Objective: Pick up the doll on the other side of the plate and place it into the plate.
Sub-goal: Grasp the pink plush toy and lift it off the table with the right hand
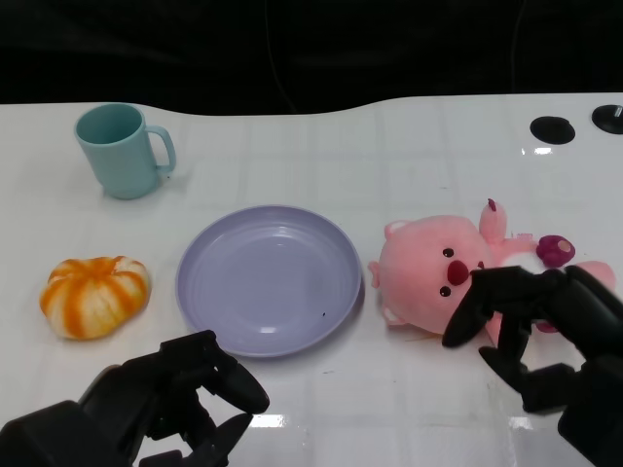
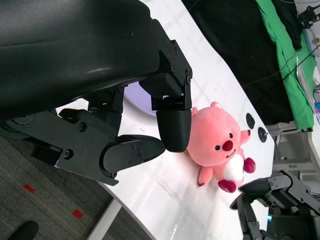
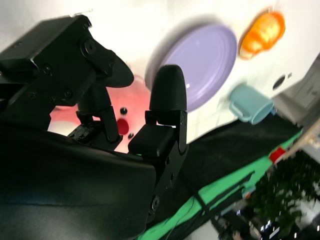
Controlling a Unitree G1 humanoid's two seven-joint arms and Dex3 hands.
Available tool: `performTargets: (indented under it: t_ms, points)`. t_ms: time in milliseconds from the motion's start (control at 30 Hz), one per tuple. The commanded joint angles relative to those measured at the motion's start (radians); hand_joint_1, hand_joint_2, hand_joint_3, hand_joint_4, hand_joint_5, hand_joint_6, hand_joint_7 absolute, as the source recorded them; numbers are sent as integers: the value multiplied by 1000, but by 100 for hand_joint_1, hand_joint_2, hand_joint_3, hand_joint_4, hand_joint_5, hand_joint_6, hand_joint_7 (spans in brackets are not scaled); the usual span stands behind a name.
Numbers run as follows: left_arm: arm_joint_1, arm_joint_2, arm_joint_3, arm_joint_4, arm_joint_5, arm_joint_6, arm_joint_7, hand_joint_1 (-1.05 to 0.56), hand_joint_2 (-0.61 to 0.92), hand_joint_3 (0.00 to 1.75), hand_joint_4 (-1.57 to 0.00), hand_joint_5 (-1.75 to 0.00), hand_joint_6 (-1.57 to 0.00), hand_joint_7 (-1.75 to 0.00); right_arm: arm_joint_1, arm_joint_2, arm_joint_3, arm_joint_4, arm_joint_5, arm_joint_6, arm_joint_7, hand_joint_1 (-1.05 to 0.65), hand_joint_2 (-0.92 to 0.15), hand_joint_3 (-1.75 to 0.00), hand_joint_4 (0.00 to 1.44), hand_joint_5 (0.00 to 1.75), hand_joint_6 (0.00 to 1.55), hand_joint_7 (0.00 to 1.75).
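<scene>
Our right hand (image 1: 545, 331) hovers with its fingers spread and curved, holding nothing, just in front of the pink doll (image 1: 438, 277); whether the fingertips touch the plush we cannot tell. The doll lies on its back just beyond and to the inside of this hand, its long axis running across the table: the round head points toward the plate (image 1: 268, 277), the cream belly and magenta paws trail away toward the outer side. Its fabric looks soft and fuzzy, with a red nose and dark bead eyes. The plate, smooth lavender and round with a shallow rim, sits just beside the head. Our left hand (image 1: 175, 399) rests closed near the plate's front edge.
</scene>
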Motion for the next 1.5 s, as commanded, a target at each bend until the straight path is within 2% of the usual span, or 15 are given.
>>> performTargets:
  t_ms: [33,167,333,500,800,1033,1500]
  points:
    - [5,15,9,4,-4,-12,-12,-25,84,61,-57,-166,-60,-132,-8,0,-18,-19,-33,44,-32,-17,-68,-51,57,106,66,51]
    - [4,13,9,4,-5,-10,-10,-24,85,61,-56,-166,-60,-132,-28,-25,-8,-53,-137,138,-26,-38,-89,-12,36,80,53,22]
    - [1,13,5,6,-1,-10,-8,-25,84,61,-56,-166,-60,-132,-46,-66,10,-76,-248,202,-4,-52,-92,-4,20,67,41,10]
    - [-5,7,-3,11,-1,-6,-5,-25,84,61,-56,-166,-59,-131,-74,-114,41,-104,-378,285,63,-62,-90,0,2,56,28,2]
    - [-14,-1,-8,19,-10,-6,-4,-24,84,61,-56,-167,-60,-132,-170,-176,116,-86,-592,356,202,-68,-88,0,0,39,20,1]
    - [-9,-2,-1,8,-13,6,-5,-25,83,62,-55,-166,-59,-131,-250,-160,158,17,-645,361,224,-67,-85,0,0,41,25,3]
    - [-4,-1,-2,-1,-5,3,0,-28,80,65,-56,-166,-61,-132,-382,-126,245,280,-692,342,177,-67,-90,-1,0,49,26,1]
